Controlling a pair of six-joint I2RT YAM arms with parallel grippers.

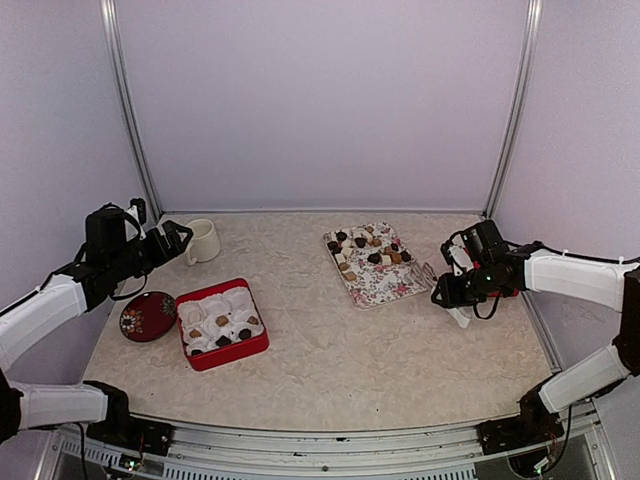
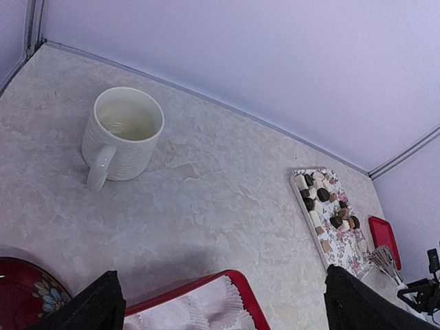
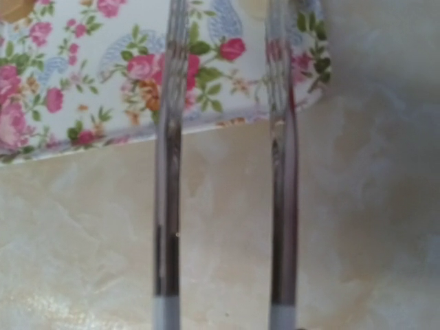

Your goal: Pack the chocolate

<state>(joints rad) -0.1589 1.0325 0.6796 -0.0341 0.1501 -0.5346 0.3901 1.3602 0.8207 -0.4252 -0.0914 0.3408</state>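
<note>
- Two arms of clear tongs (image 3: 167, 206) reach straight forward from the end effector (image 1: 452, 292), side by side with a gap between them.
- Their bases near the end effector are white, and their tips are cut off by the far edge of the view.
- Under the near half lies the beige marbled tabletop (image 3: 82, 247).
- Farther ahead, both arms pass over the near edge of a flowered tray (image 3: 89, 75); the right arm crosses by its right corner.
- At the far edge, half cut off, a cream-white chocolate piece (image 3: 256, 5) lies between the arms and a tan chocolate piece (image 3: 12, 5) lies far left.
</note>
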